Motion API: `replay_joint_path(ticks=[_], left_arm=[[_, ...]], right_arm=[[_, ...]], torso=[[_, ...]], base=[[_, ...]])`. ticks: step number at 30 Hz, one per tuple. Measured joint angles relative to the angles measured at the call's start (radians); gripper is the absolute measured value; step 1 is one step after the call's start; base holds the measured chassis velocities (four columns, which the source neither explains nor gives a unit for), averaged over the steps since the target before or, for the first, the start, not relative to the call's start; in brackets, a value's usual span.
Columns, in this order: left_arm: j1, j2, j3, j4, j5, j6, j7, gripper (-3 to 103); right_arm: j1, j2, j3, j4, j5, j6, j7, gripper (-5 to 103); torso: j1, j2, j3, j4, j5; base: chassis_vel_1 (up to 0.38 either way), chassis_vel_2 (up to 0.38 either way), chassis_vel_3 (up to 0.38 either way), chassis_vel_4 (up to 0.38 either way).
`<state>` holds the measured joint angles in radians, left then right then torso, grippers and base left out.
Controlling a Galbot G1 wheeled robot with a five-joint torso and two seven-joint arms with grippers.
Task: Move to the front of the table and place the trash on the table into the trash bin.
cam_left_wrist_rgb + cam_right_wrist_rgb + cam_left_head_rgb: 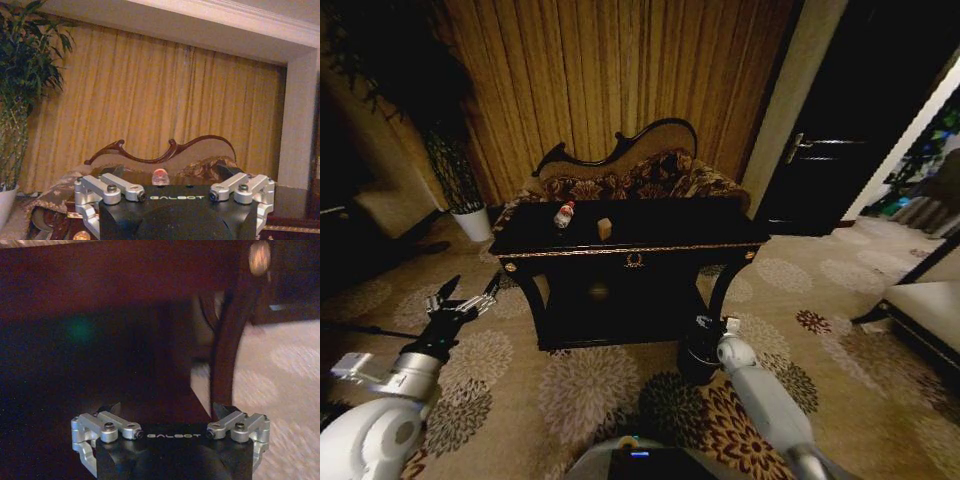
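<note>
trash is seen on the worktop (720, 232), ahead of both tools: a bottle (564, 214) towards its left side, its long axis upright, and a small box (605, 229) just right of it. the left tool (468, 297), fingers spread wide and empty, is judged nearer the bottle. the right tool (717, 322), also spread wide and empty, hangs low beside the trash bin (698, 358).

Worktop (660, 222): glossy black wood with thin gold metallic edge trim; bottle (563, 214): clear plastic, red cap; box (604, 229): matt brown cardboard; left hand (466, 295) and right hand (170, 412): brushed silver metal links on matt black housing; carpet (590, 385): soft patterned pile; curtain (165, 100): pleated yellow cloth
</note>
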<state>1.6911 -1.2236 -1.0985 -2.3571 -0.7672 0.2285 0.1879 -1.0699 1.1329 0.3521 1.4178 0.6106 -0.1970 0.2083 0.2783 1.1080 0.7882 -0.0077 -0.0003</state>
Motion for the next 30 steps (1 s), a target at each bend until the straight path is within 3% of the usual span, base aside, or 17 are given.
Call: replay_joint_path(ticks=[12,19,30], left_arm=[[-0.014,0.009,0.002,-0.002,-0.002,0.005,-0.014,100],[-0.026,0.021,0.002,-0.015,-0.013,0.006,-0.026,100],[-0.029,0.037,-0.002,-0.034,-0.028,0.008,-0.041,100]], right_arm=[[-0.139,-0.145,0.005,0.495,0.065,-0.004,0.023,100],[-0.184,-0.196,0.035,0.68,0.096,-0.011,0.031,100],[-0.187,-0.198,0.055,0.756,0.119,0.022,0.038,100]], torso=[[0.0,0.0,0.0,0.0006,0.0003],[0.0,0.0,0.0,0.0005,0.0001],[0.0,0.0,0.0,0.0005,0.0002]], base=[[0.0,0.0,0.0,0.0],[0.0,0.0,0.0,0.0],[0.0,0.0,0.0,0.0]])
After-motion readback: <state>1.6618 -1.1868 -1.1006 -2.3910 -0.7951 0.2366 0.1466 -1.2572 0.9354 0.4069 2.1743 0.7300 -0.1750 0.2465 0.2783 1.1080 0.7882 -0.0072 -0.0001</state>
